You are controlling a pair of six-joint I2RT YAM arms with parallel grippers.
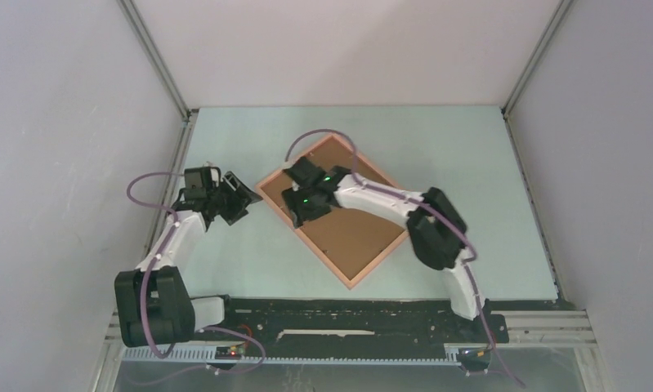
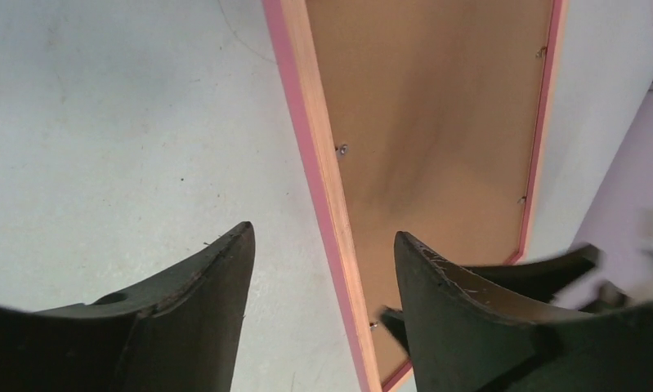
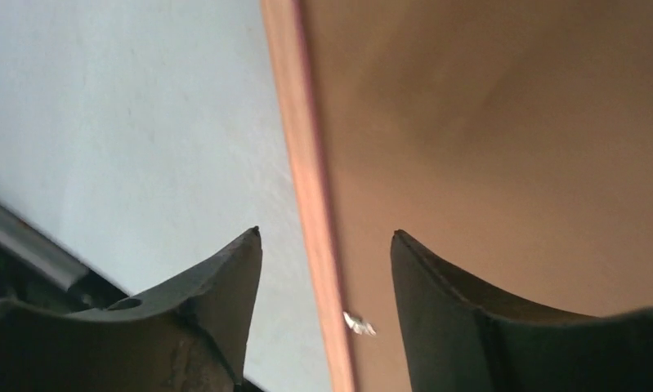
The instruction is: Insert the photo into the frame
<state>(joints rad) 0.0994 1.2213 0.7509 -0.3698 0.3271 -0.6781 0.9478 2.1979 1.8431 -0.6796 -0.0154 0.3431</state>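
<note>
The salmon-pink frame (image 1: 306, 239) lies flat on the table with a brown backing board (image 1: 351, 241) filling its middle. The photo is not in view. My left gripper (image 1: 245, 196) is at the frame's left corner. In the left wrist view it (image 2: 323, 237) is open and straddles the pink edge (image 2: 323, 155) without touching it. My right gripper (image 1: 292, 196) hovers over the frame's left part. In the right wrist view it (image 3: 327, 235) is open too, with the frame's edge (image 3: 298, 122) running between its fingers and the backing (image 3: 486, 122) on the right.
A small metal tab (image 3: 357, 323) sticks out of the frame's inner edge, and others (image 2: 342, 149) show along the board. The pale green table (image 1: 437, 147) is walled in by white panels on three sides. A black rail (image 1: 347, 314) runs along the near edge.
</note>
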